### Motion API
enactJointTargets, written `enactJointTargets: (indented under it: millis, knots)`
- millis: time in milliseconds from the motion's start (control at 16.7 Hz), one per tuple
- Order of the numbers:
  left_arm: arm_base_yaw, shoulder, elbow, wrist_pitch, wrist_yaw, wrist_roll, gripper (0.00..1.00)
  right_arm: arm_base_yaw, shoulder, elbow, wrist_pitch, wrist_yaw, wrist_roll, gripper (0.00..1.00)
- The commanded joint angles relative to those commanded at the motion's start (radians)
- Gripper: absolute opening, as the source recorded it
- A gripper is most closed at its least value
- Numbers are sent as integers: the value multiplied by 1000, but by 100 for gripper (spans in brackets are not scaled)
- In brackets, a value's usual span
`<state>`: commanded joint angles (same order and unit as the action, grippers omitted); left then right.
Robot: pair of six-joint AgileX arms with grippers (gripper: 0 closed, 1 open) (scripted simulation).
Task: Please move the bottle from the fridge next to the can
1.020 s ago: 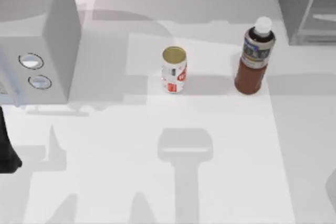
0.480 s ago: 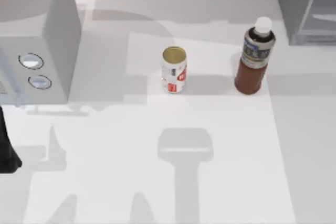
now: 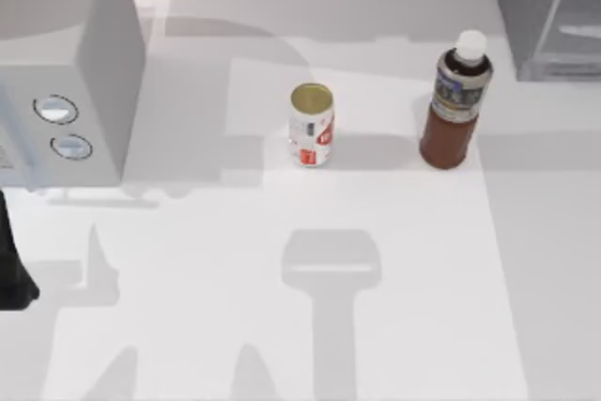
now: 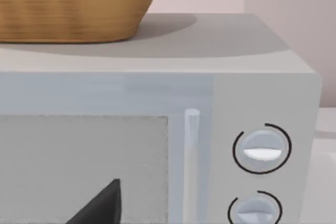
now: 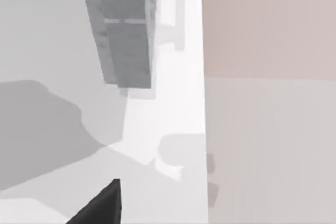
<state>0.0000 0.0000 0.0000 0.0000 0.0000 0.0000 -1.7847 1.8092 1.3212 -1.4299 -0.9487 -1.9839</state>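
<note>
The bottle [image 3: 455, 105], reddish-brown with a white cap and dark label, stands upright on the table right of centre, out in the open in front of the fridge [image 3: 549, 7] at the back right corner. The white can [image 3: 312, 125] with red markings and a gold top stands upright near the middle, a good gap to the bottle's left. My left arm [image 3: 9, 269] sits parked at the left edge, and a dark part of its gripper [image 4: 100, 205] faces the microwave. A dark part of my right gripper [image 5: 100, 205] hangs over the table's right side, with the fridge [image 5: 123, 30] farther off.
A light grey microwave [image 3: 66, 72] with two round knobs [image 4: 261, 149] fills the back left, and a woven basket [image 4: 73, 3] rests on top of it. Open white tabletop [image 3: 329, 307] stretches in front of the can and bottle.
</note>
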Motion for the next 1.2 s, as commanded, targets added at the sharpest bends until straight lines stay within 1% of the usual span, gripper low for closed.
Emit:
enactJointTargets:
  millis: [120, 300, 420, 720, 900, 1020, 1200]
  knots:
    - [0, 0, 0, 0, 0, 0, 100, 49, 3, -1, 66, 8, 72, 100]
    - [0, 0, 0, 0, 0, 0, 100, 169, 8, -5, 226, 35, 261, 100]
    - [0, 0, 0, 0, 0, 0, 100, 268, 13, -7, 357, 59, 429, 100]
    - [0, 0, 0, 0, 0, 0, 100, 545, 19, -17, 732, 130, 909, 100]
    - [0, 0, 0, 0, 0, 0, 100, 695, 20, -23, 940, 168, 1152, 100]
    - [0, 0, 0, 0, 0, 0, 100, 776, 21, -26, 1048, 187, 1265, 100]
    - [0, 0, 0, 0, 0, 0, 100, 849, 19, -29, 1137, 205, 1355, 100]
